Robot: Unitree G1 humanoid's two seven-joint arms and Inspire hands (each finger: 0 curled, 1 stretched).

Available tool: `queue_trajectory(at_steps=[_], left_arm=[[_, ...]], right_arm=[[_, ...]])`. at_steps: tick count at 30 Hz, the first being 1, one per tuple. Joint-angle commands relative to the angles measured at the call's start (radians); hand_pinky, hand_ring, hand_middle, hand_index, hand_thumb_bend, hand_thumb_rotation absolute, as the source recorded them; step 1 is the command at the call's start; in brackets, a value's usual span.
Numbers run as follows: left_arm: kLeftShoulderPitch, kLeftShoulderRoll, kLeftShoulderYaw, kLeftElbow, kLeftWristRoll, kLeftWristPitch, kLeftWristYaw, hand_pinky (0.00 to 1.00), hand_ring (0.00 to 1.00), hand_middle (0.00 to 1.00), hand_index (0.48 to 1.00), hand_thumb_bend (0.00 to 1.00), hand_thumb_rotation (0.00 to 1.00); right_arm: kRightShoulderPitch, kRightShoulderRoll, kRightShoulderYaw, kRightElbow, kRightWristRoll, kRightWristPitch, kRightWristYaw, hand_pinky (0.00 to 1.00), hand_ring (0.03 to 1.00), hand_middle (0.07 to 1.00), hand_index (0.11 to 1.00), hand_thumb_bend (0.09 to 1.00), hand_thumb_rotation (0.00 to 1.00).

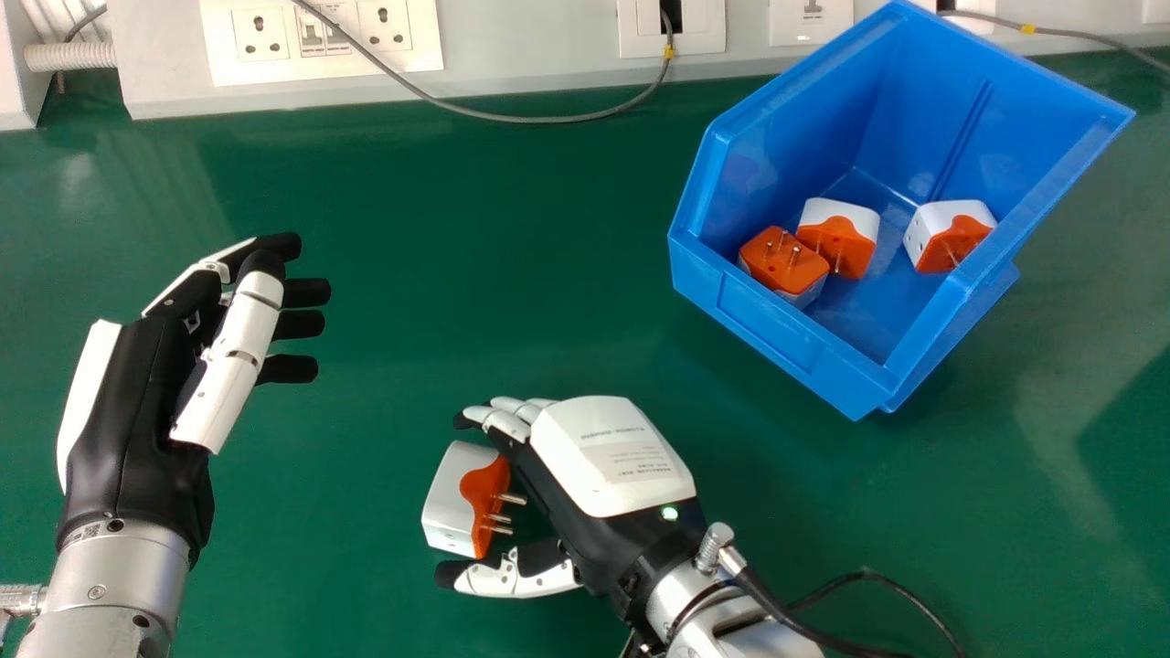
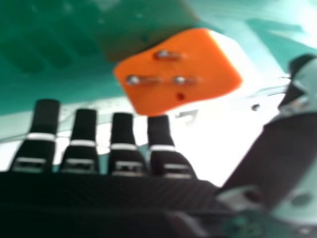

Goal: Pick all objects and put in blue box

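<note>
The right hand (image 1: pixel 631 457) is over the bench (image 1: pixel 366 512), well towards the near edge from the blue storage bin (image 1: pixel 777 338); its fingers are spread away from its thumb and fairly straight, with a white-and-orange travel plug adapter (image 1: pixel 452 498) in the gap between them; whether finger or thumb touches the adapter I cannot tell; its orange face and three metal pins are turned towards the palm, and the right hand view shows that face and those pins just beyond the fingertips.

The left hand (image 1: pixel 132 402) is over the bench's left part, its fingers extended and loosely relaxed, its thumb lying across in front of them, nothing between.

The bin sits upright towards the bench's far right corner, its open top showing three more adapters; one, pins up (image 1: pixel 777 260), is in the bin's near left corner; a second (image 1: pixel 836 251) is right beside it; a third (image 1: pixel 946 238) is apart from those two, near the bin's right wall.

Along the bench's far edge runs a pale panel with wall sockets (image 1: pixel 260 35); a grey cable (image 1: pixel 539 120) droops in front of it.
</note>
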Motion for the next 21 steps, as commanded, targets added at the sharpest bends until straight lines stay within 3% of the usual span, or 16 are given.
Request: queue_trajectory(at_steps=[1, 14, 21], left_arm=[[-0.005, 0.008, 0.007, -0.035, -0.002, 0.002, 0.002, 0.61, 0.71, 0.71, 0.766, 0.30, 0.72], [-0.009, 0.004, 0.000, -0.029, -0.005, -0.002, 0.002, 0.62, 0.71, 0.71, 0.765, 0.30, 0.72], [-0.009, 0.000, -0.010, -0.038, -0.003, 0.003, 0.010, 0.62, 0.71, 0.70, 0.762, 0.29, 0.72]], right_arm=[[-0.035, 0.016, 0.003, 0.002, -0.005, 0.005, -0.016, 0.75, 0.851, 0.866, 0.834, 0.463, 0.51], [-0.073, 0.018, 0.019, 0.037, -0.007, 0.048, 0.006, 0.74, 0.848, 0.869, 0.830, 0.451, 0.48], [-0.086, 0.022, 0.033, 0.048, -0.006, 0.061, 0.016, 0.74, 0.850, 0.869, 0.828, 0.445, 0.47]])
